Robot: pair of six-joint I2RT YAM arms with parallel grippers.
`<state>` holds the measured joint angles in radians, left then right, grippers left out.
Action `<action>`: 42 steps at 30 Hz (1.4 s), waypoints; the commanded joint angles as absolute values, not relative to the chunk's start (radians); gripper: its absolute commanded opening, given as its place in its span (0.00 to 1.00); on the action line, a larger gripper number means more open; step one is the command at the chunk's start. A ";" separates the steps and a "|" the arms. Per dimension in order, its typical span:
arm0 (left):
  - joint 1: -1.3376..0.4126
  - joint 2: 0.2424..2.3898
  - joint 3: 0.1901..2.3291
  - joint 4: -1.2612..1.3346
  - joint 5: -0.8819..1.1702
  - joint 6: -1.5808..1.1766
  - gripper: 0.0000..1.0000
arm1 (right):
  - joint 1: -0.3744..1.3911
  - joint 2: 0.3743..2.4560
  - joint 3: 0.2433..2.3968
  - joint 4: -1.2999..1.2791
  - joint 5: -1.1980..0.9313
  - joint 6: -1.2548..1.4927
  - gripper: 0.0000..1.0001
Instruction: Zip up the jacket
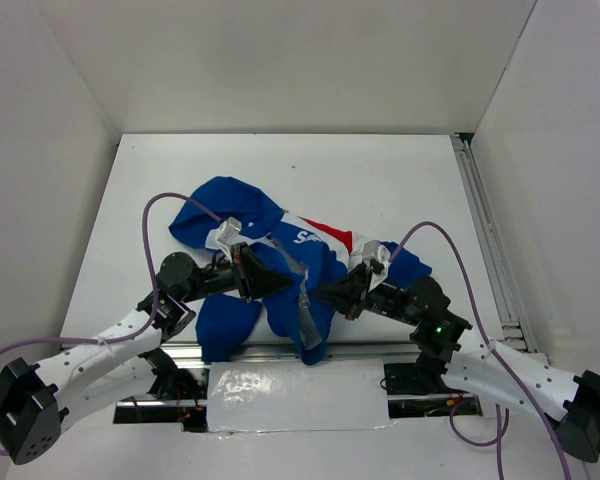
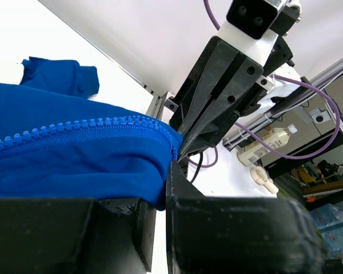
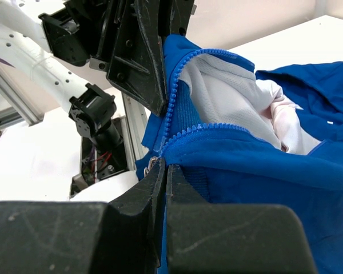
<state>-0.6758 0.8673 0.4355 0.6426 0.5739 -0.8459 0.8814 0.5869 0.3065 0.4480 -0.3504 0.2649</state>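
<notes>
View from above and two wrist views. The royal-blue hooded fabric jacket (image 1: 280, 262) with red and white chest panels lies crumpled on the white worktop (image 1: 380, 170), about midway between the left and right edges and close to the near edge, with part of its hem hanging over that edge. We see the left claw (image 1: 280, 283) and the right claw (image 1: 320, 292) meeting tip to tip over the bottom of the garment. In its own wrist view the left claw (image 2: 164, 197) has its fingers pressed almost together, with a fold of blue cloth pinched between them just below a row of blue zip teeth (image 2: 74, 128). The right claw (image 3: 163, 171) is likewise closed down to a thin slit, gripping the blue hem where the two zip rows come together.

We judge the task to be at its beginning. From that meeting point the rows of teeth (image 3: 170, 111) spread apart, and the white mesh lining (image 3: 228, 94) shows between them, so the front is open along all the length we can see. We cannot make out the slider, nor tell whether the pin sits in its box. What is left, as we read it: seating the zip ends, then drawing the slider up to the collar
</notes>
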 commanded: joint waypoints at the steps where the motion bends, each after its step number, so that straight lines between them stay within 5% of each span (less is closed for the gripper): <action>1: -0.678 0.857 0.430 0.761 0.575 -0.862 0.00 | 0.891 0.589 0.314 0.538 -0.344 0.267 0.00; 42: -0.680 0.864 0.436 0.764 0.581 -0.845 0.00 | 0.891 0.614 0.351 0.509 -0.328 0.275 0.00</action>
